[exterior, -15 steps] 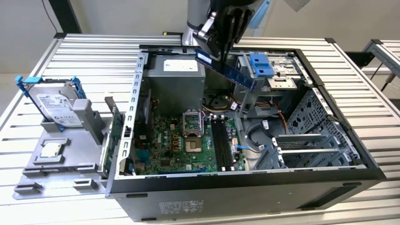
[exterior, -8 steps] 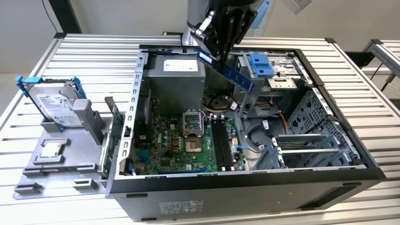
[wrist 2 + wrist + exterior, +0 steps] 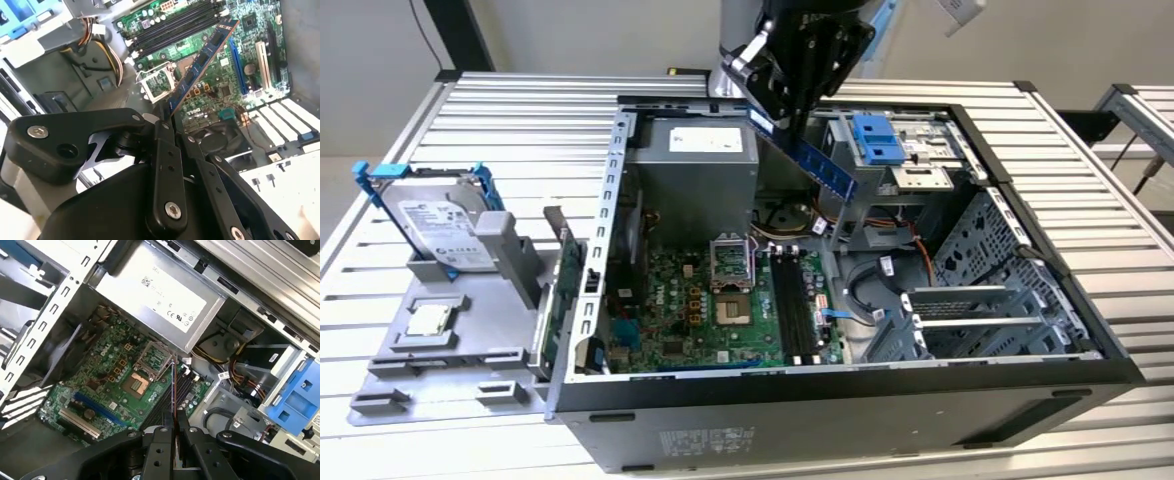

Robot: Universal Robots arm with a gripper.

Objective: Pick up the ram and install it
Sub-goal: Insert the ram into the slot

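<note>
Tool (image 3: 162, 117) was clamped partway along the ram (image 3: 202, 64), holding it tilted over the case (image 3: 607, 200), guessing so the free edge could meet the memory slots (image 3: 790, 305).

Deep blue on the ram (image 3: 202, 62), dark chips in a row and a coppery edge, against the matte black gripper (image 3: 165, 117). The motherboard (image 3: 720, 300) is green, striped by black memory slots (image 3: 790, 290) and one bright blue expansion slot (image 3: 97, 409). The power supply (image 3: 700, 160) is grey with a white label, the drive caddy (image 3: 878, 138) is sky blue, and the table (image 3: 520, 110) has pale silver ribs.
</note>
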